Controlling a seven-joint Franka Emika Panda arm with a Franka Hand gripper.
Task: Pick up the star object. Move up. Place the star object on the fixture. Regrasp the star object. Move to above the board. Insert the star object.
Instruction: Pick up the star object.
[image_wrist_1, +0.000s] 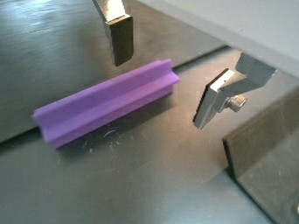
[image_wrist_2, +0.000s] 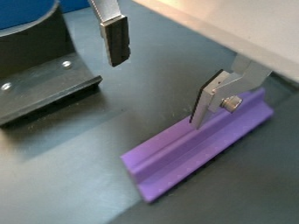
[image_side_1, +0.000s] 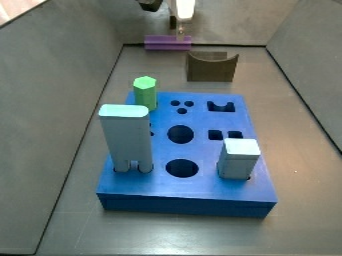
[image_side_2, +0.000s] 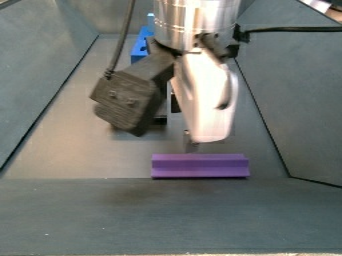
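The star object is a slim purple ridged bar lying flat on the dark floor near the far wall. My gripper hangs open just above it, with nothing between its fingers. In a wrist view one finger stands over the bar and my gripper is offset toward one end of it. In a side view my gripper sits right above the star object. The dark fixture stands beside the bar. The blue board lies nearer the front.
On the board stand a green hexagonal peg, a tall pale blue-green block and a pale cube. Grey walls enclose the floor on both sides. A black wrist camera housing hangs beside the gripper.
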